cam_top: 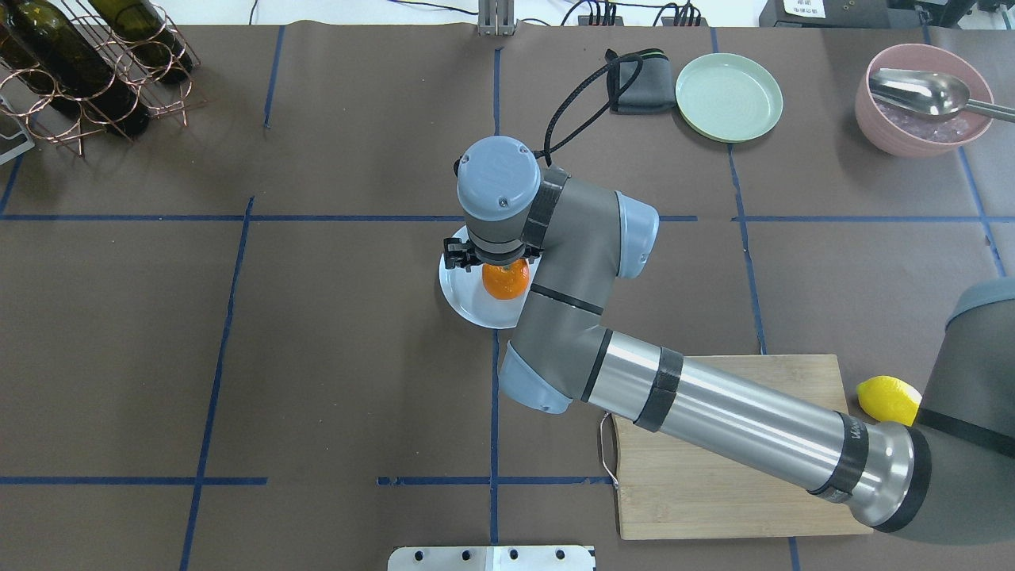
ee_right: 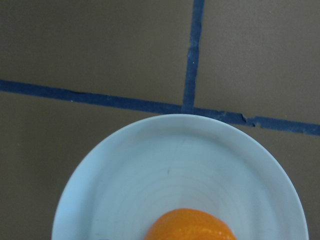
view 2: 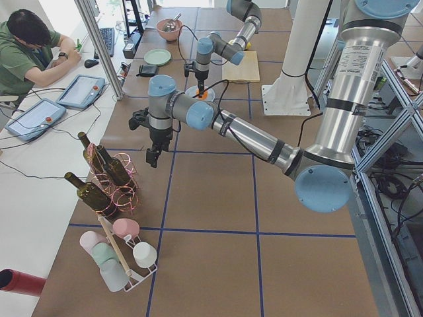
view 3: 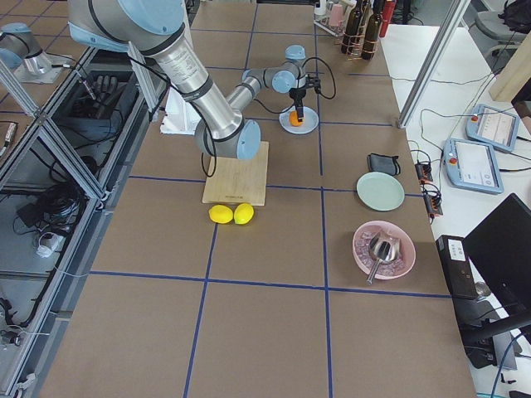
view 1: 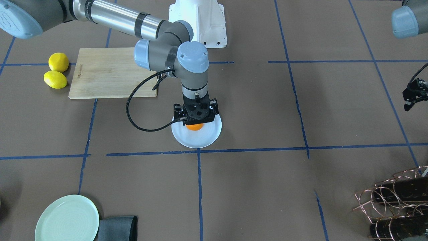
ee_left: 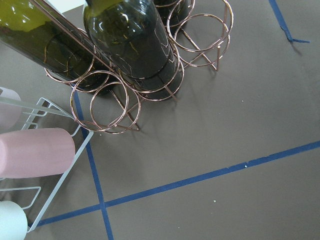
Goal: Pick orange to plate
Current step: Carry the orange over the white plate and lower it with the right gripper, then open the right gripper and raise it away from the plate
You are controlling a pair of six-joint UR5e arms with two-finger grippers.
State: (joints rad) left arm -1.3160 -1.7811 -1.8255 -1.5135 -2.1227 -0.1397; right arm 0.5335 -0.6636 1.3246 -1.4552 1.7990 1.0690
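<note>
- As far as the views let me judge, the task is close to its end: the orange (view 1: pixel 194 127) is directly under the right fingers (view 1: pixel 196 116) and inside the rim of the plate (view 1: pixel 208 138), a little off the plate's centre.
- Whether the fruit already rests on the plate or hangs just over it, I cannot tell, because the black body above the fingers hides the contact.
- For the same reason I cannot tell if the right fingers grip the orange or stand apart from it.
- What is left, in my judgement, is only the release, if it is not done, and a straight lift away.
- The left fingers (view 1: pixel 413 95) hang well apart from the plate; they are open.
- The orange is round, slightly flattened, with a finely dimpled skin, so it could roll.
- Below the fingers the plate is smooth and glossy, pale bluish white, with faint rings and a shallow raised rim that should stop the fruit.
- The worktop (view 1: pixel 267 187) is matt brown with blue tape lines.
- Far to the side of the right fingers lie two yellow lemons (view 1: pixel 55 79) beside a wooden board (view 1: pixel 110 72).
</note>
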